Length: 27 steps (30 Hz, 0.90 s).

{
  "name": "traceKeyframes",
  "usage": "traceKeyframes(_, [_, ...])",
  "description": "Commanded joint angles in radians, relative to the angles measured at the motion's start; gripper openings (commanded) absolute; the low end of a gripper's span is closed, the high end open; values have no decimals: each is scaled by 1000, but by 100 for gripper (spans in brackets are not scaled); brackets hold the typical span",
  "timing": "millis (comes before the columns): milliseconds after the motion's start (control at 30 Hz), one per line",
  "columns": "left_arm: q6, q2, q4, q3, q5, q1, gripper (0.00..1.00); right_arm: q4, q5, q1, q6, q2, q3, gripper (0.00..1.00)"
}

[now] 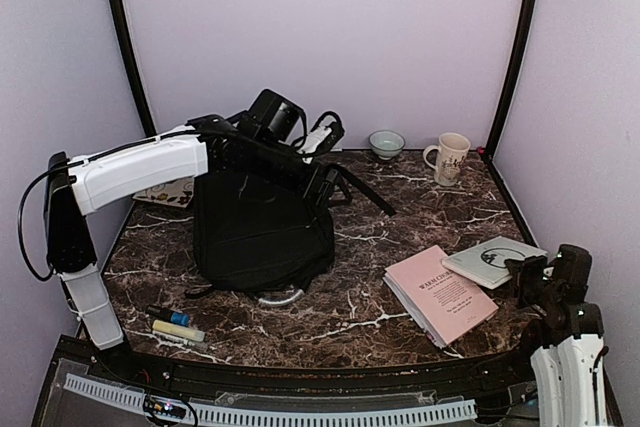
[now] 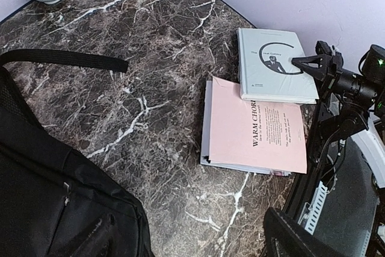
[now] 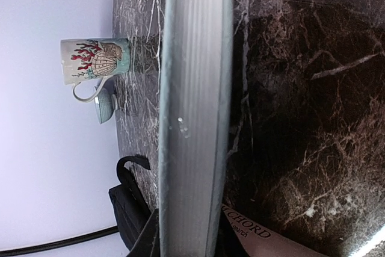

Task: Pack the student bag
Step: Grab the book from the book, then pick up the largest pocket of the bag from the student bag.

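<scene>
The right gripper (image 2: 301, 63) has one finger on each side of the thin edge of the grey book (image 2: 271, 64), pressed close, so it is holding the book. The grey book lies at the right side of the table (image 1: 370, 237). One end of it rests on top of the pink book (image 2: 252, 127), which lies flat. The left gripper (image 1: 323, 135) has its jaws wide apart and hangs over the far end of the student bag (image 1: 260, 232). The student bag is big and black. It lies flat on the left half of the table, well apart from the two books. Its grey handle (image 1: 280, 297) points to the near edge, and its black strap (image 2: 63, 58) lies out on the table. At the far edge stand a mug (image 1: 449, 157) and a small bowl (image 1: 386, 143), near each other. By the front left corner lie a blue-capped pen (image 1: 168, 316) and a pale tube (image 1: 178, 330), side by side.
</scene>
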Motion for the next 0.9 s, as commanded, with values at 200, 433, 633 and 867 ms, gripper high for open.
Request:
traceKeyframes(200, [217, -39, -266, 86, -233, -4, 88, 239, -79, 3, -127, 244, 157, 0])
traceKeyframes(433, [302, -178, -329, -139, -318, -19, 88, 316, -164, 27, -330, 550, 400, 0])
traceKeyframes(633, [322, -206, -327, -259, -273, -36, 86, 380, -129, 179, -368, 696, 510, 0])
traceKeyframes(867, [339, -121, -318, -282, -353, -77, 85, 440, -25, 401, -376, 819, 569, 0])
